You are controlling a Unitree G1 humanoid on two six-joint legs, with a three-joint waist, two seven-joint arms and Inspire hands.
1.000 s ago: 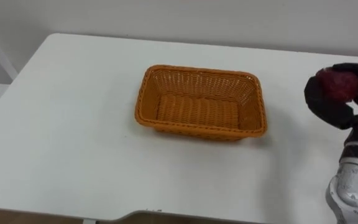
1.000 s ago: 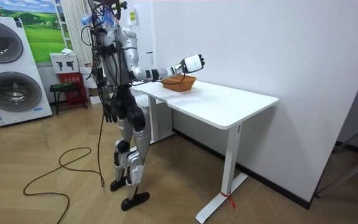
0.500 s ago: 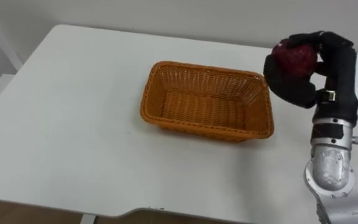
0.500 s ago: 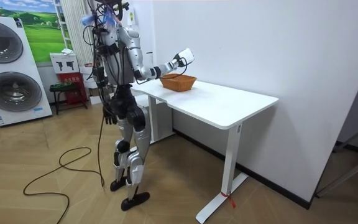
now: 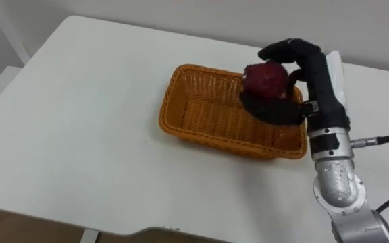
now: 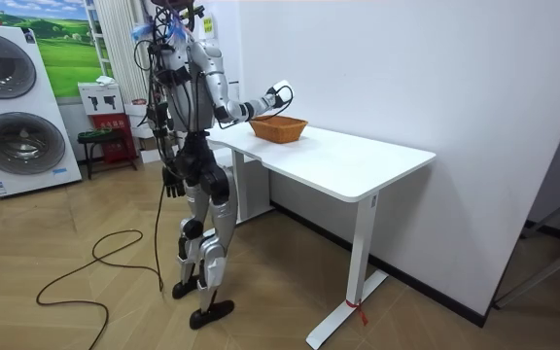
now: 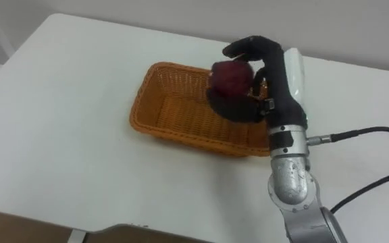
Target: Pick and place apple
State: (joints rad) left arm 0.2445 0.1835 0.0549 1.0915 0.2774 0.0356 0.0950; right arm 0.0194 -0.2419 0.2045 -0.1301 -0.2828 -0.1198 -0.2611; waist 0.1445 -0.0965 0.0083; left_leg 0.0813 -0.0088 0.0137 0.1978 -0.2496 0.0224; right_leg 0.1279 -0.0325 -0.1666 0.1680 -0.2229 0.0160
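One dark red apple (image 5: 265,79) sits in the grasp of the right robot hand (image 5: 314,77), whose black fingers (image 5: 283,48) arch over its top while the thumb and palm cup it from below. The grip is closed round the fruit, and the apple's upper left face shows between them. Hand and apple hang over the right end of an orange wicker basket (image 5: 215,138), above its far right corner. The room view shows the hand raised above the basket's rim rather than down inside it. The basket is rectangular and stands flat on the white bench (image 5: 80,135), about mid-way across the top, with its long side running left to right. Its woven bottom shows bare in the part that the hand does not cover. The right forearm comes up from the lower right and crosses the basket's right front corner, with a dark cable leaving it at the wrist.

In the room view the robot stands upright on a wooden floor at the bench's end on the room view's left, with its right arm stretched out over the top. The left robot hand (image 6: 170,181) hangs beside the hip, and it is open. A white washing machine (image 6: 17,107) stands behind the robot at the room view's left edge.
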